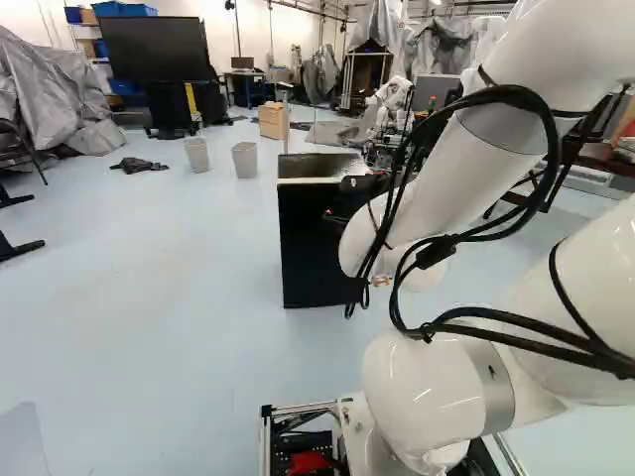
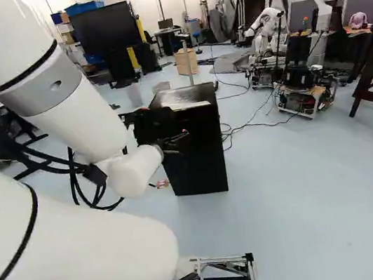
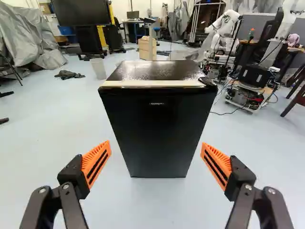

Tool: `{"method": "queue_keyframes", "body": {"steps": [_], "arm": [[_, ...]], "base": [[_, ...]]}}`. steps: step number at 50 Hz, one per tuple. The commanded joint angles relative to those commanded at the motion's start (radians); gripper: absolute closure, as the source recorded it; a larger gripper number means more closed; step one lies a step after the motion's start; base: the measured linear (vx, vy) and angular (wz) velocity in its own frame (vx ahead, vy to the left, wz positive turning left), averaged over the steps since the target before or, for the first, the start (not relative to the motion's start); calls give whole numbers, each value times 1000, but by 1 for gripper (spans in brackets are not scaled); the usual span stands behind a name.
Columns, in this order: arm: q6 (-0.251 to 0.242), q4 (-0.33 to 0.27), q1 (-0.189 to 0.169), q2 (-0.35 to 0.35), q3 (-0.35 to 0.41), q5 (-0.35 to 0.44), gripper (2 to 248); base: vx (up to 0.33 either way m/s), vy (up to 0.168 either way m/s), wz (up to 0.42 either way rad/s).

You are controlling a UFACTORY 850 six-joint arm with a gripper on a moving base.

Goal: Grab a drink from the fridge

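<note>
From the left of the left base view I pass two pale bins (image 1: 196,154) (image 1: 245,160), then reach the black fridge (image 3: 157,129), upright, its front facing me and its door apparently shut. The drink is in none of my views; I take it to be inside. My gripper (image 3: 156,144) points at that front, fingers spread wide with nothing between the orange pads (image 3: 97,163).

Opening the door looks like the step in hand, and I expect trouble there. If I drive in too straight, a fingertip could jab the panel and shove the whole fridge back. A shallow catch on the door edge could slip — or drag the body along. If I stay too near, the swinging door could strike the wrist.

Farther right, the arm (image 1: 427,188) carries looped cables (image 1: 437,250) that could snag on an opened door, and beyond the fridge a floor cable (image 3: 221,114) might foul my wheels if I swing wide.
</note>
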Motion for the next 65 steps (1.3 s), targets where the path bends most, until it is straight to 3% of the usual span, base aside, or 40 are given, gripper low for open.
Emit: {"method": "queue_keyframes", "body": {"steps": [23,65], "arm": [[0,0,0,0,0,0,3],[0,0,0,0,0,0,3]], "base": [[27,30,-34],[61,97,-79]]}}
